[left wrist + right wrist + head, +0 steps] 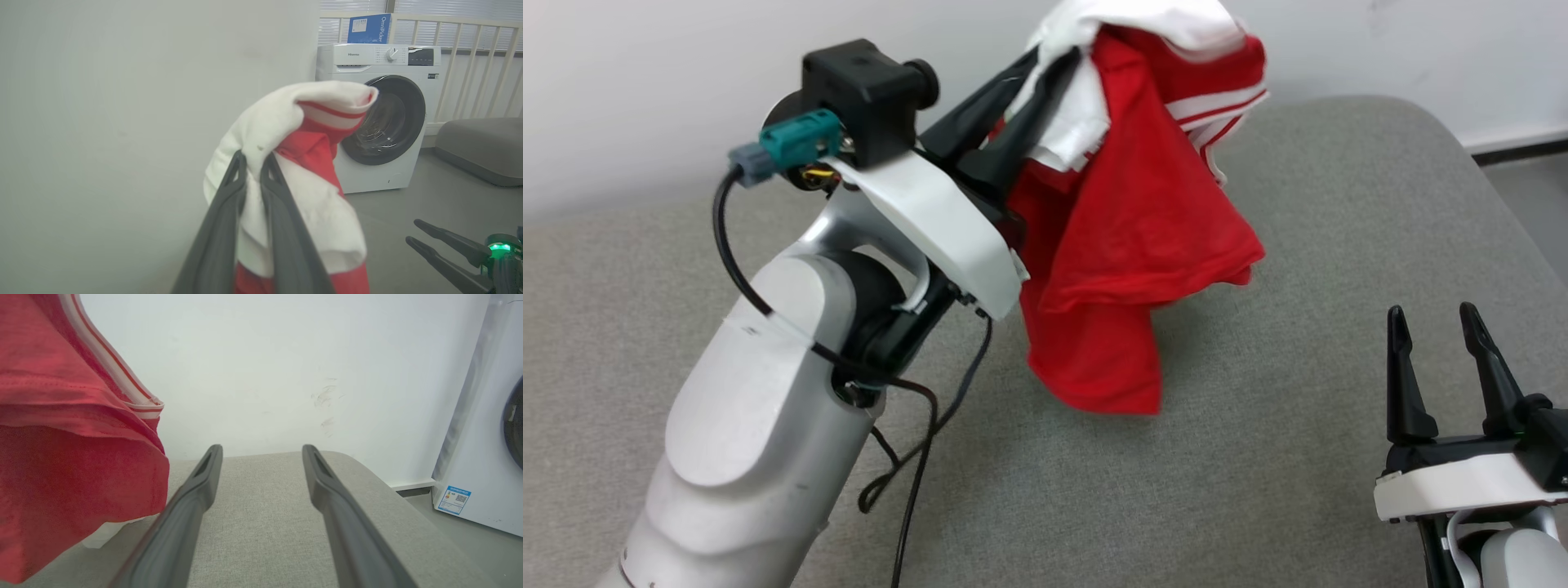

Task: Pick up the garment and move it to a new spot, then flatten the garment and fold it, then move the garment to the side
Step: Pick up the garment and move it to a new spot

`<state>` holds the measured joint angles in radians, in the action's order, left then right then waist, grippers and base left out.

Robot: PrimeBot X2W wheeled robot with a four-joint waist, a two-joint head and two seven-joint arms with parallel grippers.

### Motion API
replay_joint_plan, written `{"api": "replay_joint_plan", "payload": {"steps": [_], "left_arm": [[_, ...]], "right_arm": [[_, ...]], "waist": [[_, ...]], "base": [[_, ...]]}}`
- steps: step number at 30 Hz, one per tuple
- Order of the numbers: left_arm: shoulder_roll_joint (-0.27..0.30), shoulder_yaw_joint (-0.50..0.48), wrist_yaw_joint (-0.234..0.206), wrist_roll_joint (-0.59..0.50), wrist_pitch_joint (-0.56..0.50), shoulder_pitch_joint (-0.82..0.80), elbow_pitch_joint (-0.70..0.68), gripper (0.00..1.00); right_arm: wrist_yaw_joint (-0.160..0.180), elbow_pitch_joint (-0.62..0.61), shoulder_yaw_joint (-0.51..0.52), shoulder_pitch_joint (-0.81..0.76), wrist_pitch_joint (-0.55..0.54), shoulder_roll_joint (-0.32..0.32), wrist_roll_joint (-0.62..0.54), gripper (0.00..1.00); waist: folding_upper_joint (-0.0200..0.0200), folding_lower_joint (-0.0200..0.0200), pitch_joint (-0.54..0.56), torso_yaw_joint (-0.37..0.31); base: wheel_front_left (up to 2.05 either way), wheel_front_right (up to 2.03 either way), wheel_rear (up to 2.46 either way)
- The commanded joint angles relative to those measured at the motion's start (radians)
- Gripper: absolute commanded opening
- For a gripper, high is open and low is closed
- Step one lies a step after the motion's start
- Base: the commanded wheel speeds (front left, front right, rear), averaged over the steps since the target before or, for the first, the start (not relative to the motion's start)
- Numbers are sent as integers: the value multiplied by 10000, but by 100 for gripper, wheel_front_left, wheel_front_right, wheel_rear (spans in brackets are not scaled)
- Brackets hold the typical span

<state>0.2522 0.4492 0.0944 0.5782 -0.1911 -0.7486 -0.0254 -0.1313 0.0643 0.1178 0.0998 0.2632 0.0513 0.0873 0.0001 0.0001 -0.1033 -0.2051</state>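
One garment point(1143, 229) hangs pinched in the left tool point(253, 157), apart from the wide-open, empty right tool point(1433, 322).

A red-and-white jersey T-shirt point(1127, 237) over the grey fabric tabletop point(1258, 474).
Its top sits between the left gripper's point(254, 159) fingers point(220, 228); the right gripper point(1432, 314) lies well apart to its right; a pale wall point(645, 98) stands behind; a white front-loading washing machine point(359, 61) stands farther right.
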Motion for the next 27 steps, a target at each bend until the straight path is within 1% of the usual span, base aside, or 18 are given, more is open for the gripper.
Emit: {"api": "replay_joint_plan", "payload": {"steps": [1,2,7,9,14,18,23,26,27], "left_arm": [[-12,-126,-105,163,71,4,157,0],[-7,-233,-152,256,73,117,379,0],[608,-456,-180,262,51,641,1736,0],[988,-504,-132,82,170,829,2338,0],[1583,-631,10,212,287,1301,3805,0],[1817,-603,102,333,295,1501,4807,0],[1948,-537,141,332,383,1486,5937,0],[2024,-504,79,243,453,1436,6579,0],[2072,-459,67,172,483,1392,6780,40]], "right_arm": [[10,-31,-5,156,23,-17,50,100],[10,-20,-26,167,23,-15,65,100],[10,15,-259,277,24,-16,103,100],[10,34,-341,336,24,-14,89,100],[10,39,-454,472,24,-16,-17,100],[10,111,-522,619,24,-14,-125,100],[10,189,-641,724,24,-13,-249,100],[10,220,-685,806,24,-13,-291,100],[10,236,-694,815,25,-15,-286,100]], "waist": [[-1,-1,-196,-86],[-1,-1,-260,-68],[-1,-1,-620,127],[-1,-1,-754,212],[-1,-1,-1094,529],[-1,-1,-1327,764],[-1,-1,-1517,938],[-1,-1,-1548,1006],[-1,-1,-1551,1026]], "base": [[0,0,0],[0,0,0],[0,0,0],[0,0,0],[0,0,0],[0,0,0],[0,0,0],[0,0,0],[0,0,0]]}}
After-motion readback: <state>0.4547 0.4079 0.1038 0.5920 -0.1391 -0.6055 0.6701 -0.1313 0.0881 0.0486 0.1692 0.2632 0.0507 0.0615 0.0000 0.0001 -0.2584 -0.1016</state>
